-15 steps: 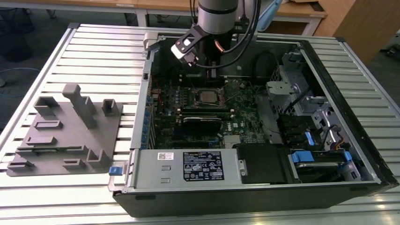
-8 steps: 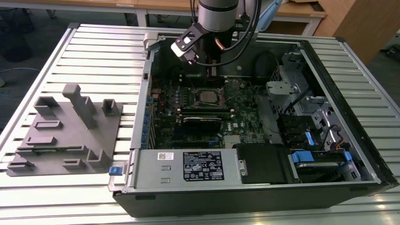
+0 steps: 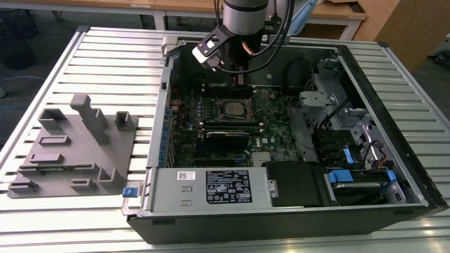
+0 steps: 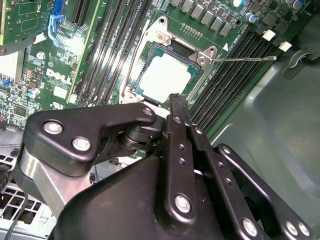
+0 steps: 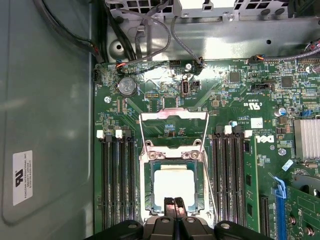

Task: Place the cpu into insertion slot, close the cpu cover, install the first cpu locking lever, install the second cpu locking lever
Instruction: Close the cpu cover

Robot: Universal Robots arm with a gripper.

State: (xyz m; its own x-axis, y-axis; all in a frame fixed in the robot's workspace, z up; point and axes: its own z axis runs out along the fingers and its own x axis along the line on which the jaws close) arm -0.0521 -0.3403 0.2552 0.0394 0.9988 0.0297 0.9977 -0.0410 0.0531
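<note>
Above centre in the exterior view, the hand (image 5: 175, 205), clenched on nothing, hangs over the cpu (image 3: 232, 108); the cpu cover (image 5: 170, 152) seems raised.

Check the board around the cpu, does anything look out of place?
One lever juts sideways from beside the cpu across the memory slots, looking unlatched. The cpu itself sits square, and nothing looks damaged.

A silvery desk (image 3: 113, 58) of long metal slats carries two things. An open black computer case (image 3: 281, 227) lies on its side on it. Just beside the case, toward the exterior view's left, sits a flat grey fixture (image 3: 67, 153) with upright posts.
</note>
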